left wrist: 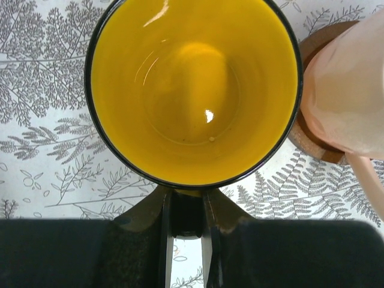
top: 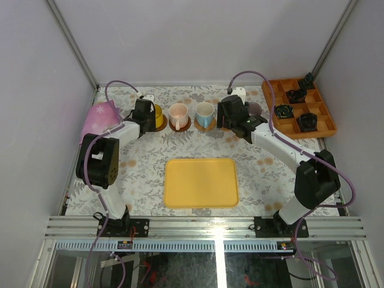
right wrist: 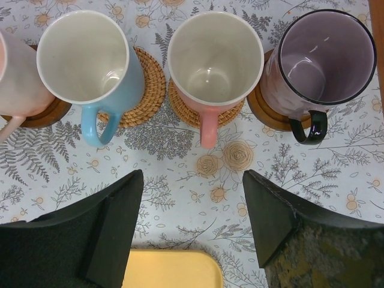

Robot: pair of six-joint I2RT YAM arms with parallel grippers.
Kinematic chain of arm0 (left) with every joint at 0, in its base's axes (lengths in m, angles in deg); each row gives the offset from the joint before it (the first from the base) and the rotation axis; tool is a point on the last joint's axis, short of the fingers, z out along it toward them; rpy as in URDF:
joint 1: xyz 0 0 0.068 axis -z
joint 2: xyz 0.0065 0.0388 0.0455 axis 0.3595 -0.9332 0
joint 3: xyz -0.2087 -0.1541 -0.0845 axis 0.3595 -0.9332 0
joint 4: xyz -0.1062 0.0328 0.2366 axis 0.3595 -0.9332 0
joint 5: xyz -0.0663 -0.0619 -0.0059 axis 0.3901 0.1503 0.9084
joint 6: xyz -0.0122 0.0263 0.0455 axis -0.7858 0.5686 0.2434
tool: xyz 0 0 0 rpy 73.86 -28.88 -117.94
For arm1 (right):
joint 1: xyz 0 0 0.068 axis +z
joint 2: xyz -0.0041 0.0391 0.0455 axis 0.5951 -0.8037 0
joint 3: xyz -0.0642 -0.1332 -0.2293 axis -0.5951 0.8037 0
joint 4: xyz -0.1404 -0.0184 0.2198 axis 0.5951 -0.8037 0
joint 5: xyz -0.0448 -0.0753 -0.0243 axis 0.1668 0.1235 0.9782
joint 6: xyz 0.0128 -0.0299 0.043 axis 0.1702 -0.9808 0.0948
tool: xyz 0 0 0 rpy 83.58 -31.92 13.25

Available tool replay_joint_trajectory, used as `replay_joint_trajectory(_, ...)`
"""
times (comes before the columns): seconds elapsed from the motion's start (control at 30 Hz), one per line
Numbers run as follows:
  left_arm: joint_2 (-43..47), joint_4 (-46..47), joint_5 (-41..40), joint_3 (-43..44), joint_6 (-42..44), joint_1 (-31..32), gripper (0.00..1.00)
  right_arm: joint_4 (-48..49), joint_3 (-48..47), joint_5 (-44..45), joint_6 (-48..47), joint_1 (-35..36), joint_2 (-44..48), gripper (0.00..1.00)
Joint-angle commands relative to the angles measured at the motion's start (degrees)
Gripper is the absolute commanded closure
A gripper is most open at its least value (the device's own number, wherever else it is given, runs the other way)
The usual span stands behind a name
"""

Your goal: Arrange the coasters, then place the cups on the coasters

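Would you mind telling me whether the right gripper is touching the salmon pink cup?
Apart. The right wrist view shows a clear stretch of patterned tablecloth between the open right gripper and the salmon pink cup.

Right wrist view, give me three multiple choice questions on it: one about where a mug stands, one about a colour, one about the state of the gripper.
1. Which mug stands between the pale pink mug and the salmon mug? A a white mug; B the light blue mug; C a green mug.
2. What colour is the handle of the purple mug? A yellow; B white; C black.
3. How is the right gripper? A open and empty; B shut on a mug; C shut on a coaster.
Answers: 1 B, the blue one sits in the row between those two. 2 C, the handle is dark against the pale cloth. 3 A, its jaws stand wide apart, holding nothing.
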Motion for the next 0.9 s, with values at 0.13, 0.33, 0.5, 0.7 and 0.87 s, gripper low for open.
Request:
replay_joint_trajectory(0.13, 4.5, 5.3, -1.2, -3.6, -2.0, -0.3, 1.0, 1.2, -2.4, -2.1, 1.3, -0.5, -1.0, 0.26)
replay_joint_trajectory(0.33, 5.2, 5.0, -1.6, -4.4, -2.2, -0.3, 1.0, 1.3, -2.6, -2.7, 1.2, -0.5, -1.3, 0.26)
replay_joint_trajectory(0.5, 5.5, 4.6, -1.4, -4.5, -2.6, -0.3, 1.0, 1.2, -2.4, -2.8, 1.3, -0.5, -1.2, 0.26)
replay_joint_trajectory(0.7, 4.7, 4.4, -2.1, -4.1, -3.3, -0.3, 0.96, 1.3, -2.4, -2.8, 1.3, -0.4, -1.4, 0.26)
replay_joint_trajectory(0.87, 4.1, 4.0, -3.1, -3.5, -3.7, -0.3, 0.74, 1.2, -2.7, -3.2, 1.2, -0.5, -1.9, 0.26)
